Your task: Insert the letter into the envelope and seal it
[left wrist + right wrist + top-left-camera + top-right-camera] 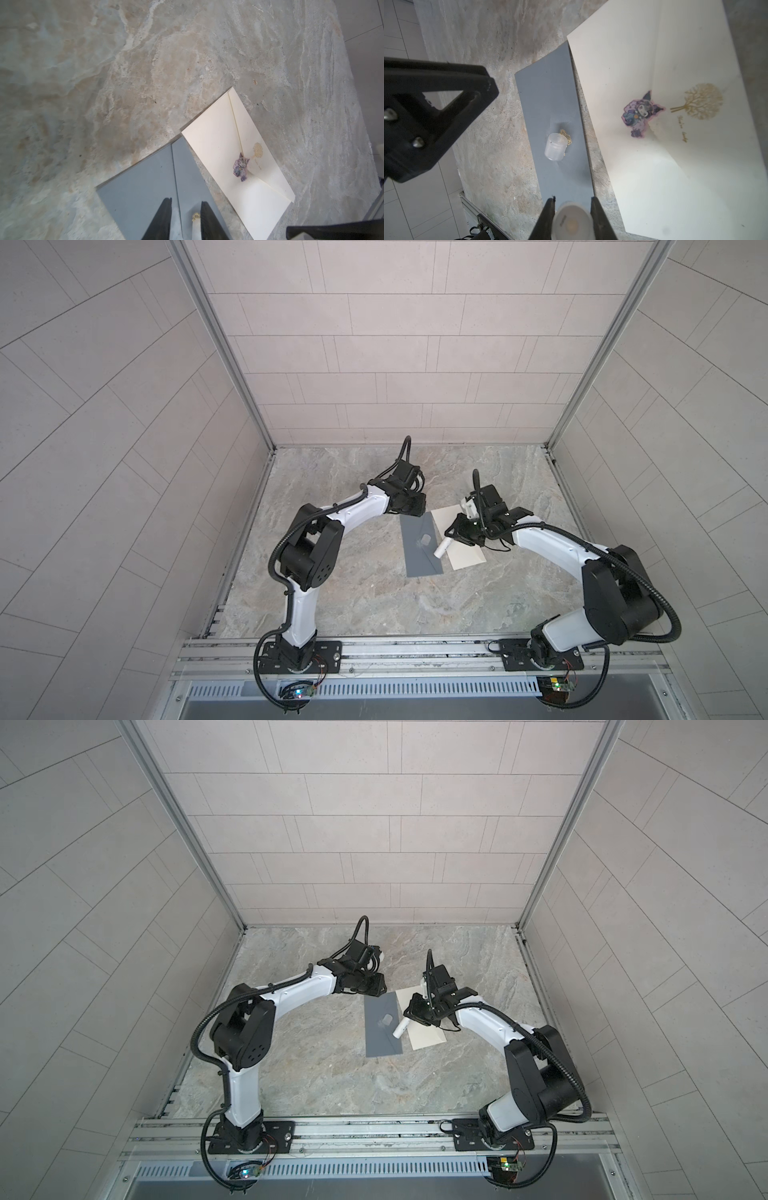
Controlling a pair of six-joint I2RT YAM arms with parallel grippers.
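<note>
Left wrist view shows the left gripper [186, 200], one of two, jaws apart and empty, over the far end of a flat grey paper envelope [419, 560] lying on the beige-grey marbled tabletop [353, 593]. One clear plastic cap [425, 539] rests on that envelope. The right gripper [572, 199] clamps one white glue stick [441, 549] over its right edge. A second, cream paper envelope [465, 560] lies just right. Pale tiled walls [395, 344] enclose three sides.

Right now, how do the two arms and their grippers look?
The left arm and right arm have smooth white shells between bulky black joints. A black ribbed hose runs along each. The left gripper and right gripper each have two slim, tapered black fingers. Each arm stands on a black plate on a metal rail.
</note>
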